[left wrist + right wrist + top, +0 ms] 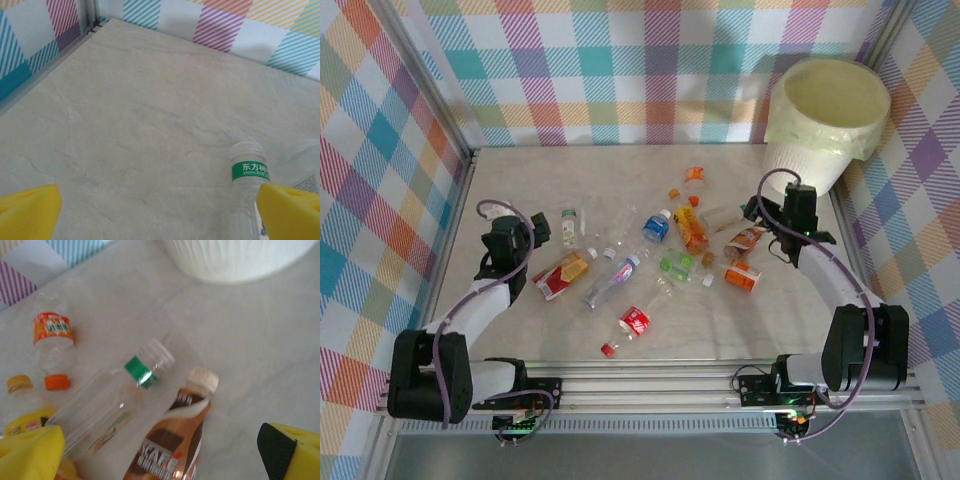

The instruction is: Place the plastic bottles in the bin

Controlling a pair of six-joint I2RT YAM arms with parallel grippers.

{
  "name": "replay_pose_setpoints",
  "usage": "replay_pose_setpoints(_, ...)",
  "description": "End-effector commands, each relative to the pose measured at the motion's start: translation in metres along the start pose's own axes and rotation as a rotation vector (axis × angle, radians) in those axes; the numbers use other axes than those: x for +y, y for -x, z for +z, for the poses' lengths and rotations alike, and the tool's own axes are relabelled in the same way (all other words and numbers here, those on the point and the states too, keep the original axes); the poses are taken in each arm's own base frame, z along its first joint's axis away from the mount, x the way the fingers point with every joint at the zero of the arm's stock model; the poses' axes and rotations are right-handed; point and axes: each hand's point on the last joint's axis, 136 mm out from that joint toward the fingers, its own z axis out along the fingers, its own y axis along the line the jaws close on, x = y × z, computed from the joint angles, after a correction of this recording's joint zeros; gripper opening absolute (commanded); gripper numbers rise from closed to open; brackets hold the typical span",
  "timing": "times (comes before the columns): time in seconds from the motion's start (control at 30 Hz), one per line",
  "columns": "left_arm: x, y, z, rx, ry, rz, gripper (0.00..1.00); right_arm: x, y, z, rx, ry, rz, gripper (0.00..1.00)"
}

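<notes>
1. The small, mostly clear plastic bottles (656, 226) lie scattered across the middle of the pale marbled desk (520, 170). The large round cream-white bin (802, 160), lined with a pale yellow bag, stands at the far right corner, and no bottle is visible inside it
2. The bottles look empty and thin-walled, so they are probably light, slick, easy to crush and apt to roll. A hold across the body, or near the stiffer neck, seems safest
3. The left end effector (160, 220) has its jaws spread wide and holds nothing. A clear bottle with a green label (248, 175) lies just beside one yellow pad
4. The right end effector (160, 455) is also wide apart and empty, and hovers over a brown-labelled bottle with a cream cap (172, 440). A clear bottle with a green band (115, 400) lies alongside, and the bin wall is near ahead
</notes>
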Motion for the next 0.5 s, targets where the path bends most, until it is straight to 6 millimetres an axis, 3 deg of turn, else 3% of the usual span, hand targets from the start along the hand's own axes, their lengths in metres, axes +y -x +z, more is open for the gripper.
replay_pose_setpoints(0.0, 0.001, 0.002, -0.015, 0.048, 0.009, -0.113, 1.0, -0.012, -0.061, -0.004, 0.3, -0.085, 0.21, 1.0)
replay_pose_setpoints(0.23, 0.001, 0.002, -0.033, 0.082, -0.008, -0.229, 1.0, -0.001, -0.08, 0.015, 0.41, -0.073, 0.276, 1.0)
replay_pose_setpoints(0.47, 0.003, 0.001, -0.038, 0.09, -0.006, -0.231, 1.0, -0.005, -0.085, 0.038, 0.385, -0.19, 0.257, 0.99)
